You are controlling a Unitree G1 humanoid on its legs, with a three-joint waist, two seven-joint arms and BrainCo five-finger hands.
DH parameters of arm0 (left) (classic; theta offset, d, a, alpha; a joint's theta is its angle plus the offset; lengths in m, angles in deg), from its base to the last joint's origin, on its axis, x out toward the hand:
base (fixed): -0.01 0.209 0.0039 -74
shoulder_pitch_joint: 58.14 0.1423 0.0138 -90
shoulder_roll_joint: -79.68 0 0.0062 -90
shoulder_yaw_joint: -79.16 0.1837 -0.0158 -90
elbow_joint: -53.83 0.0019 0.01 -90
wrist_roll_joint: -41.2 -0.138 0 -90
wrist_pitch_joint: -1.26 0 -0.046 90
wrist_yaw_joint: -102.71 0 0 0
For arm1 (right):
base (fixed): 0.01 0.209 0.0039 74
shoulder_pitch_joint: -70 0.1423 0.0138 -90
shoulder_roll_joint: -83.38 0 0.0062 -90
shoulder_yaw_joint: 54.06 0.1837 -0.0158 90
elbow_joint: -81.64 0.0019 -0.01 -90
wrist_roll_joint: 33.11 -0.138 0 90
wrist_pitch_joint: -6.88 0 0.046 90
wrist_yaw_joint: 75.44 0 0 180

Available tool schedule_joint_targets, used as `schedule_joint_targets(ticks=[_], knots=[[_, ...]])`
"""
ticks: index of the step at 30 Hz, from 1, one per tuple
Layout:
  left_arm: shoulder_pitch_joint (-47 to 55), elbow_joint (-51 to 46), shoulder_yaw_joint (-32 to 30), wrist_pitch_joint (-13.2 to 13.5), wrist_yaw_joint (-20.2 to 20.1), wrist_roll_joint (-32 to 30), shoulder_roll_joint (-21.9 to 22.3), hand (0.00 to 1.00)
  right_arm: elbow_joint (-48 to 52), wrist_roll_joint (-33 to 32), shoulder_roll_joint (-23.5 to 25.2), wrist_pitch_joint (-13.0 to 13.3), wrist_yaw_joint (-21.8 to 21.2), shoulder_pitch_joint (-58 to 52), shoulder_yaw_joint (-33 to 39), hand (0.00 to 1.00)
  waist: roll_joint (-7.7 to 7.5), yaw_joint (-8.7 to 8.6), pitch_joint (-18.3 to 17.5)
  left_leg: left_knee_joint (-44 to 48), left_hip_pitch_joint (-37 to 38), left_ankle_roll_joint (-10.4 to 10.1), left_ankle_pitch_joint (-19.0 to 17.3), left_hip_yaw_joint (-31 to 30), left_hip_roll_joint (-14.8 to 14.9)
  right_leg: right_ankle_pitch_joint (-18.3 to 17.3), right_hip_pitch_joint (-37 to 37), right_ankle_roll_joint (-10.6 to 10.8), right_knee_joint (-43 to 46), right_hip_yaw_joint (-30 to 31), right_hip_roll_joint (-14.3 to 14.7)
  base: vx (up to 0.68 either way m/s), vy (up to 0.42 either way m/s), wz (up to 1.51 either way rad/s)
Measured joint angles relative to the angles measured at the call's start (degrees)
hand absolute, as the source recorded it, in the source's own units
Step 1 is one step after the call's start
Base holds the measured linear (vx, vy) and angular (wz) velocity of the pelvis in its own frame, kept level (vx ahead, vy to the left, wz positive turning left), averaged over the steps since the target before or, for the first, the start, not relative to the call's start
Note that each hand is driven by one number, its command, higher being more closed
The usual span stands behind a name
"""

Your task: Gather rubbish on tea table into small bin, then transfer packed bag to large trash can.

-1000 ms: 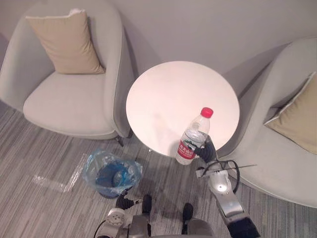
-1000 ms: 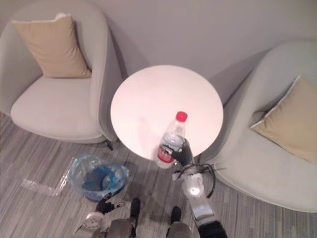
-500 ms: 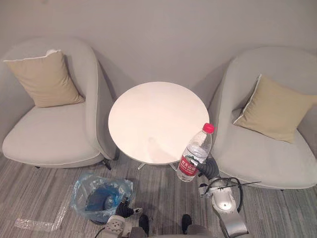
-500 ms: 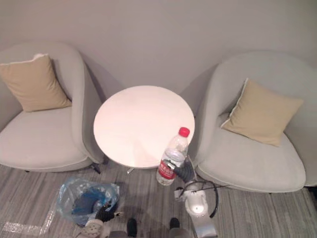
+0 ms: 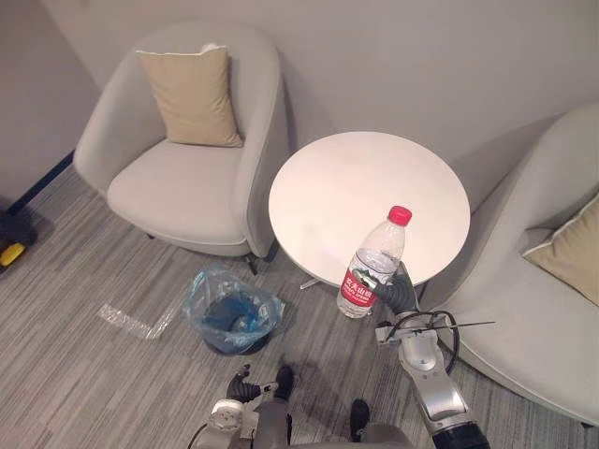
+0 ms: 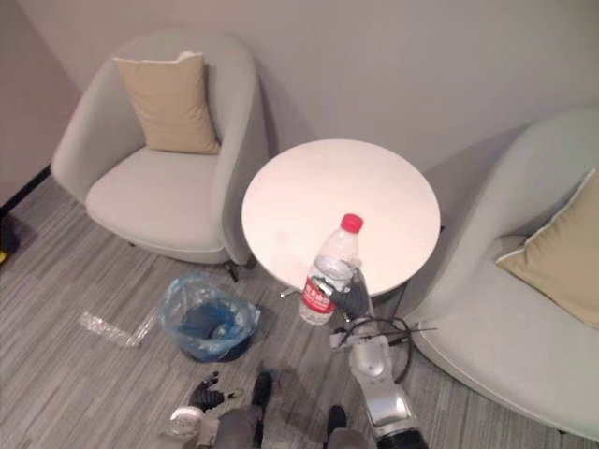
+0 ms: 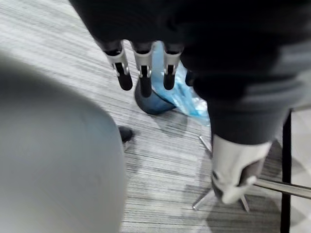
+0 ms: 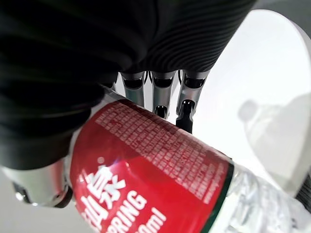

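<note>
In the right hand's curled grip: bottle. Small bin lies to its left. Binning and bag transfer look outstanding.

I count one bottle, one round desk, one bagged bin, two armchairs, two cushions, one plastic scrap on floor.

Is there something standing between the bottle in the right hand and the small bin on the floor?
Nothing visible does. The right hand holds the bottle by the tea table's near edge; the small bin stands open on bare carpet to its left.
</note>
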Motion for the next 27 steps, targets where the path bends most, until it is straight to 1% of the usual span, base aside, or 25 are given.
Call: schedule_joint_targets(ticks=[1, 2, 3, 4, 5, 6, 7, 8, 9, 10, 12, 13, 14, 19, 20, 21, 22, 23, 24, 25, 26, 27], knots=[[0.0, -0.2, 0.0, 0.1, 0.1, 0.0, 0.0, 0.00, 0.0, 0.0, -0.1, -0.3, 0.3, -0.4, 1.9, 1.00, -0.30, -0.31, 0.1, 9.1, -1.4, 0.5, -0.5, 2.2, -0.6, -0.1, -0.7, 0.1, 1.2, -1.7, -2.2, -0.12, 0.011, 0.73], [0.1, -0.3, 0.0, 0.1, 0.1, 0.0, 0.0, 0.00, 0.0, 0.0, -0.1, -0.4, 0.5, -0.8, 2.5, 1.00, -0.22, -0.51, 0.1, 12.8, -1.3, 1.1, -1.0, 3.5, -0.3, -0.2, -0.6, 0.2, 1.6, -2.3, -2.7, -0.10, 0.031, 0.65], [0.9, -0.5, 0.0, -0.1, 0.3, 0.0, 0.1, 0.00, 0.0, -0.2, -0.4, -0.4, 0.9, -1.9, 3.2, 1.00, 0.31, -1.32, -0.2, 18.0, -0.5, 1.8, -4.4, 6.2, 1.4, -0.8, -0.4, 1.0, 2.6, -3.7, -3.2, -0.07, 0.087, 0.72], [1.3, -0.5, 0.0, -0.2, 0.3, -0.2, 0.2, 0.00, 0.0, -0.3, -0.6, -0.6, 1.1, -2.6, 3.4, 1.00, 1.37, -1.82, -0.7, 15.9, -0.4, 0.9, -4.7, 6.8, 1.3, -1.3, -0.4, 1.7, 3.1, -5.3, -3.0, -0.08, 0.108, 0.76], [1.3, -0.5, 0.3, -0.2, 0.3, -0.4, 0.0, 0.00, 0.0, -0.4, -0.4, -0.8, 1.1, -2.9, 3.6, 1.00, 1.02, -2.04, -0.8, 14.1, 0.4, 0.6, -4.4, 6.8, 0.8, -1.4, -0.3, 2.1, 2.7, -5.2, -3.1, -0.06, 0.143, 0.78], [1.4, -0.5, 1.3, -0.2, 0.3, -1.3, -0.4, 0.00, 0.0, -0.6, 0.3, -0.9, 1.1, -3.2, 4.1, 1.00, 0.38, -2.06, -1.0, 7.0, 2.9, 0.4, -4.4, 6.9, -0.2, -0.7, -0.1, 2.8, 1.3, -6.6, -3.4, -0.04, 0.120, 0.54], [1.3, -0.4, 1.7, -0.2, 0.3, -1.3, -0.6, 0.00, 0.0, -0.6, 0.5, -0.9, 1.1, -3.2, 4.2, 1.00, 0.21, -2.02, -1.0, 4.7, 3.7, 0.2, -4.2, 7.0, -0.6, -0.4, 0.1, 2.8, 0.9, -7.2, -3.4, -0.06, 0.137, 0.72], [1.2, -0.4, 1.7, -0.3, 0.3, -1.8, -0.8, 0.00, -0.2, -0.6, 1.1, -1.0, 1.0, -3.5, 4.3, 1.00, -0.57, -1.96, -1.0, -0.2, 5.3, 0.0, -2.0, 6.5, -1.9, 0.1, 1.0, 3.1, -0.2, -8.5, -3.7, -0.06, 0.104, 0.63], [1.3, -0.1, 1.7, -0.3, 0.3, -2.0, -1.0, 0.00, -0.3, -0.6, 2.2, -1.1, 0.9, -3.8, 4.2, 1.00, -1.12, -1.75, -1.3, -3.6, 7.0, 0.6, -0.2, 5.6, -3.0, 0.3, 2.0, 3.6, -1.3, -8.7, -3.9, -0.05, 0.086, 0.57], [1.3, 0.0, 1.7, -0.3, 0.3, -2.2, -1.1, 0.00, -0.3, -0.6, 2.7, -1.1, 0.9, -3.8, 4.0, 1.00, -1.19, -1.63, -1.4, -4.6, 7.6, 0.7, 0.1, 5.5, -3.3, 0.2, 2.4, 3.9, -1.5, -8.6, -3.9, -0.05, 0.082, 0.31], [1.9, 0.4, 1.7, -0.7, 0.4, -2.8, -1.6, 0.00, -0.8, -0.5, 4.1, -1.1, 0.6, -3.9, 2.2, 1.00, -1.31, -1.51, -2.1, -10.0, 10.7, 1.1, 1.5, 5.2, -4.5, 0.2, 3.6, 4.9, -2.4, -7.6, -4.1, -0.03, 0.097, 0.17], [1.9, 0.6, 1.7, -0.7, 0.4, -2.8, -1.7, 0.00, -1.1, -0.5, 4.1, -1.1, 0.5, -3.9, 1.9, 1.00, -1.32, -1.48, -2.2, -10.7, 10.8, 1.2, 1.7, 5.3, -4.7, 0.1, 3.7, 5.0, -2.6, -7.4, -4.1, -0.01, 0.109, 0.14], [1.9, 1.1, 1.5, -0.9, 0.4, -2.9, -1.8, 0.00, -3.0, -0.4, 4.5, -1.3, 0.2, -3.8, 1.3, 1.00, -1.82, -1.38, -2.6, -11.3, 11.2, 1.3, 1.6, 5.7, -5.1, 0.1, 3.8, 5.1, -3.2, -6.1, -4.0, 0.01, 0.081, 0.06], [2.2, 1.3, 0.8, -0.9, 0.4, -3.1, -2.1, 0.00, -5.5, -0.3, 4.7, -2.0, -0.3, -3.7, -0.8, 1.00, -2.64, -0.77, -3.1, -11.2, 11.4, 1.8, 0.7, 6.4, -5.9, -0.2, 3.8, 5.6, -3.5, -3.7, -4.2, 0.07, 0.060, -0.06], [2.3, 1.3, -0.3, -0.9, 0.4, -3.1, -2.0, 0.00, -6.7, -0.3, 4.8, -2.0, -0.6, -3.6, -1.3, 1.00, -3.16, -0.70, -3.0, -10.7, 11.4, 2.2, -0.5, 7.0, -6.6, -2.3, 3.5, 7.2, -2.0, -2.9, -5.1, 0.13, 0.056, -0.04], [2.3, 1.2, -0.5, -0.8, 0.4, -3.1, -2.1, 0.00, -7.2, -0.1, 4.6, -2.1, -0.6, -3.7, -1.5, 1.00, -3.49, -0.53, -3.1, -9.6, 11.3, 2.5, -1.6, 7.3, -7.1, -4.3, 2.8, 8.1, 0.1, -2.3, -6.0, 0.21, 0.074, 0.04], [2.3, 1.1, -0.7, -0.7, 0.4, -3.0, -2.4, 0.00, -7.3, 0.1, 4.3, -2.1, -0.7, -3.7, -1.5, 1.00, -4.32, -0.42, -2.9, -6.9, 10.8, 2.8, -3.7, 7.2, -8.2, -6.2, 2.1, 9.1, 3.4, -1.9, -7.7, 0.17, 0.050, 0.13], [2.3, 1.0, -0.6, -0.7, 0.4, -3.0, -2.6, 0.00, -7.3, 0.1, 4.2, -2.1, -0.7, -3.7, -1.5, 1.00, -4.76, -0.49, -2.9, -5.9, 10.4, 2.9, -4.7, 6.9, -8.5, -6.2, 2.0, 9.2, 4.4, -1.9, -8.3, 0.22, 0.057, 0.26], [2.2, 1.0, -0.5, -0.7, 0.4, -2.9, -2.7, 0.00, -7.3, 0.2, 3.9, -2.1, -0.8, -3.7, -1.5, 1.00, -4.95, -0.59, -3.0, -2.6, 9.8, 3.1, -7.5, 5.5, -9.1, -6.0, 1.3, 9.1, 9.3, -1.3, -9.6, 0.25, 0.075, 0.39], [2.3, 1.2, -0.4, -0.7, 0.5, -2.9, -2.5, 0.00, -7.3, 0.2, 3.5, -2.1, -0.8, -4.0, -1.5, 1.00, -4.69, -0.76, -2.9, -0.2, 9.5, 3.4, -9.4, 3.8, -8.6, -5.2, -1.8, 8.4, 17.7, 0.4, -9.8, 0.31, 0.087, 0.43], [2.3, 1.2, -0.5, -0.7, 0.5, -2.8, -2.6, 0.00, -7.3, 0.2, 3.5, -2.1, -0.8, -4.0, -1.5, 1.00, -4.02, -0.87, -3.1, 0.3, 9.9, 3.5, -9.6, 3.0, -8.4, -4.6, -3.0, 7.7, 21.4, 1.4, -9.7, 0.37, 0.060, 0.61], [2.5, 1.2, -0.5, -0.8, 0.5, -2.7, -2.7, 0.00, -7.4, 0.2, 2.9, -2.2, -0.9, -4.0, -1.5, 1.00, -3.65, -1.47, -2.7, 1.8, 11.4, 4.1, -10.4, 0.6, -7.3, -4.2, -6.7, 5.1, 30.0, 3.9, -8.5, 0.35, -0.024, 0.77]])
